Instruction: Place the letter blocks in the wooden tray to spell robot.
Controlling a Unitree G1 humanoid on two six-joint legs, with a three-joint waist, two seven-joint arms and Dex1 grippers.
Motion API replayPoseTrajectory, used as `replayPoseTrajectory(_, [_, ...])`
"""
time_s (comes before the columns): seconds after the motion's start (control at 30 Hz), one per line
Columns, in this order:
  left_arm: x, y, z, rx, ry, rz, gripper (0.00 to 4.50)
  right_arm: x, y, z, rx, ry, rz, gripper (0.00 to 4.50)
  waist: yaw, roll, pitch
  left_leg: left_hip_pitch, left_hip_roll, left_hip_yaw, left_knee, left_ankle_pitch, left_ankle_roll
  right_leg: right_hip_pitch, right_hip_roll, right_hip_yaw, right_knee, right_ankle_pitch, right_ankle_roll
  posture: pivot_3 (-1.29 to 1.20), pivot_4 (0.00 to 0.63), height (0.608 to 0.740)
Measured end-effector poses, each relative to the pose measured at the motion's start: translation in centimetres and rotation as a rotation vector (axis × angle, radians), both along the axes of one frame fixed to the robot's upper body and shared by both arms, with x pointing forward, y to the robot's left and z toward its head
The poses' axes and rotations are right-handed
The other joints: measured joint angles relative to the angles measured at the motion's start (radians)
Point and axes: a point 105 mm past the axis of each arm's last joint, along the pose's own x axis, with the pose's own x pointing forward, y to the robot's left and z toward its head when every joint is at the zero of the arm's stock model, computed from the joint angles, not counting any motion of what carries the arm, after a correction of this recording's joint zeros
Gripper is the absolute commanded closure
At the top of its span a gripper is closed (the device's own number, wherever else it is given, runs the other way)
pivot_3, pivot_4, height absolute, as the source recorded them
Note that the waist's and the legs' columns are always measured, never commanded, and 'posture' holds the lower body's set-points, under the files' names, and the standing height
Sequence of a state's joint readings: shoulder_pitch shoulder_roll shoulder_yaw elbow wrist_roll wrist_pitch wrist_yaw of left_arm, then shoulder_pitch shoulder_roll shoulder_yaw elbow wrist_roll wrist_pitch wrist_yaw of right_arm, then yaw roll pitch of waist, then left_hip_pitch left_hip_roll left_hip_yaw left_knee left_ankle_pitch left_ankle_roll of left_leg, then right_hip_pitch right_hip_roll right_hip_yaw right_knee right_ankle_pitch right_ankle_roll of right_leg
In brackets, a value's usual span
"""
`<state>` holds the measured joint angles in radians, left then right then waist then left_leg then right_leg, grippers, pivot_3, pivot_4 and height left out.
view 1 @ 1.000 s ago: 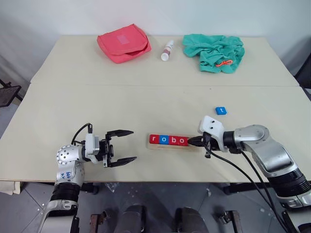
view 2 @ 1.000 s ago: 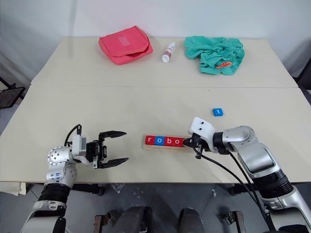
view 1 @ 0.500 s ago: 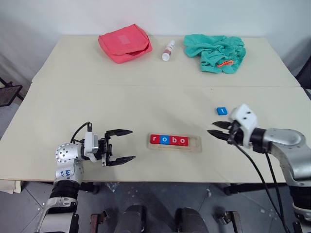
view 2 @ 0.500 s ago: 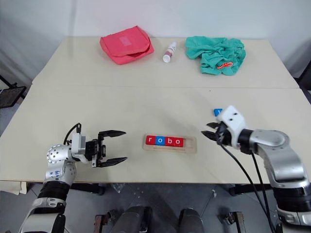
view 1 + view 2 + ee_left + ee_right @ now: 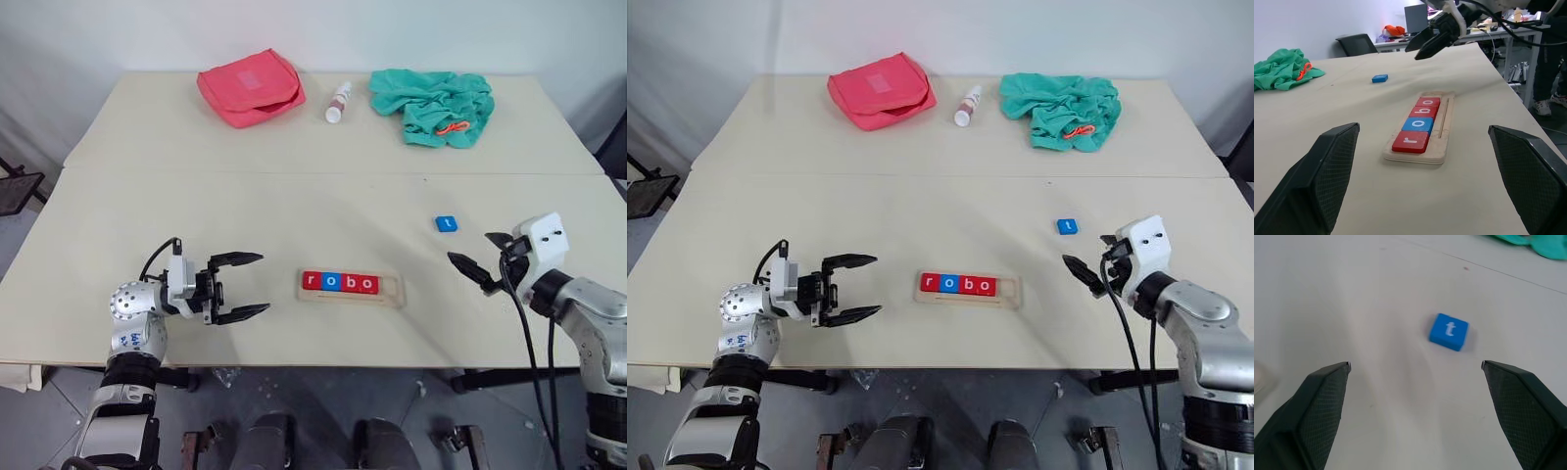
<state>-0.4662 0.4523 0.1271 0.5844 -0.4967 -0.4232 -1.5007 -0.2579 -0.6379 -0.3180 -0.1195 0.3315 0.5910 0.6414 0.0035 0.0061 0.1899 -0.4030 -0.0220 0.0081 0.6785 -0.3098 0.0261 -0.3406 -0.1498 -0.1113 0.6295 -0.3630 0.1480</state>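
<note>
Lying flat toward the tabletop's right edge, apart from the wooden tray [image 5: 351,291] holding r-o-b-o, the blue t block [image 5: 446,223] looks light, stiff and slick, best pinched across opposite sides by the right gripper [image 5: 480,259], fingers apart like the left gripper [image 5: 235,286].

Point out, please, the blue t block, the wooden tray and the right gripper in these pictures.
blue t block [image 5: 1449,331], right wrist view, on its lettered top face.
wooden tray [image 5: 391,290], left eye view, on the bare groove right of the last block.
right gripper [image 5: 480,257], left eye view, midway between its open fingertips.
</note>
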Motion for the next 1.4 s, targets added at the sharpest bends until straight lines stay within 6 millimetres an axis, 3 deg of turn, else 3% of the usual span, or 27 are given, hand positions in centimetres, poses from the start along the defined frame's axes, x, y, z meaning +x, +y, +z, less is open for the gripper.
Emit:
replayPoseTrajectory(0.33, [-0.1, 0.2, -0.1, 0.007, 0.002, 0.003, 0.0, 5.6, 0.8, -0.7, 0.089, 0.044, -0.081, 0.02, -0.008, 0.0, 0.0, 0.0, 0.0, 0.0, -0.001, 0.0, 0.0, -0.001, 0.0, 0.0, 0.001, 0.0, 0.0, 0.0, 0.15, 0.74])
replayPoseTrajectory(0.63, [-0.7, 0.3, -0.3, 0.018, -0.001, 0.0, 0.0, 8.4, 0.9, -2.3, 0.076, 0.068, -0.129, 0.02, -0.013, 0.0, 0.0, 0.0, 0.0, -0.001, -0.003, 0.0, 0.0, -0.002, 0.0, 0.0, 0.001, 0.0, 0.0, 0.0, 0.15, 0.74])
replayPoseTrajectory(0.67, [-0.8, 0.3, -0.2, 0.02, -0.007, -0.003, 0.0, 8.5, 0.8, -2.3, 0.071, 0.066, -0.132, 0.19, -0.014, 0.0, 0.0, 0.0, 0.0, -0.001, -0.002, 0.0, 0.0, -0.001, 0.0, 0.0, 0.001, 0.0, 0.0, 0.0, 0.15, 0.74])
replayPoseTrajectory(0.73, [-0.8, 0.3, 0.0, 0.023, -0.013, -0.005, 0.0, 8.6, 0.8, -2.4, 0.073, 0.061, -0.136, 0.59, -0.014, 0.0, 0.0, 0.0, 0.0, -0.001, -0.002, 0.0, 0.0, -0.001, 0.0, -0.001, 0.001, 0.0, 0.0, 0.0, 0.15, 0.74])
replayPoseTrajectory(0.97, [-1.1, 0.2, -0.1, 0.025, -0.012, -0.01, 0.0, 8.7, 1.2, -2.5, 0.078, 0.046, -0.129, 2.96, -0.012, 0.0, 0.0, 0.0, 0.0, -0.001, -0.002, 0.0, 0.0, -0.001, 0.0, -0.001, 0.001, 0.0, 0.0, 0.0, 0.15, 0.74])
replayPoseTrajectory(1.17, [-1.1, 0.2, 0.0, 0.025, -0.012, -0.013, 0.0, 7.7, 1.2, -2.6, 0.059, 0.022, -0.144, 3.03, -0.007, 0.0, 0.0, 0.0, 0.0, -0.001, -0.002, 0.0, 0.0, -0.001, 0.0, 0.0, 0.001, 0.0, 0.0, 0.0, 0.15, 0.74])
replayPoseTrajectory(1.4, [-1.0, 0.2, 0.1, 0.023, -0.013, -0.013, 0.0, 2.8, 2.1, -1.5, 0.05, -0.006, -0.165, 3.03, -0.005, 0.0, 0.0, 0.0, 0.0, -0.001, -0.003, 0.0, 0.0, -0.002, 0.0, 0.0, 0.002, 0.0, 0.0, 0.0, 0.15, 0.74])
